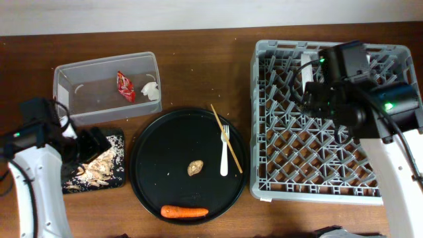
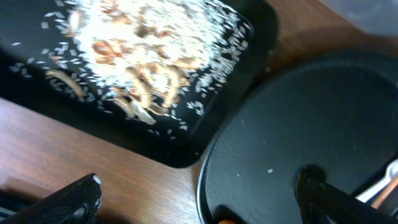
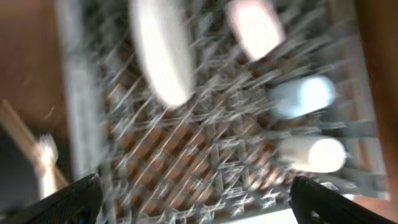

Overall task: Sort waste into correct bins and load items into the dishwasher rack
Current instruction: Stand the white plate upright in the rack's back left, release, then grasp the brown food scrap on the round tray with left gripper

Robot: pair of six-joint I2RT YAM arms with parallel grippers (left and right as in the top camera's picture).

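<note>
The left gripper, jaws spread wide and empty, hangs over the shallow black rectangular tray of beige crumbly food scraps at lower left. The right gripper, likewise released, hovers above the large grey lattice rack on the right. In the rack sit a pale grey round plate, a white-pink bowl, a light-blue cup and a white cup, all blurred. The round black tray in the centre carries thin wooden chopsticks, a white plastic fork, a brown lump and an orange carrot. The clear plastic tub at upper left holds a red shiny wrapper and a crumpled white tissue.

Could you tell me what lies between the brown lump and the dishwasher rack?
The white fork and the wooden chopsticks lie there, both on the round black tray, as the overhead view shows.
</note>
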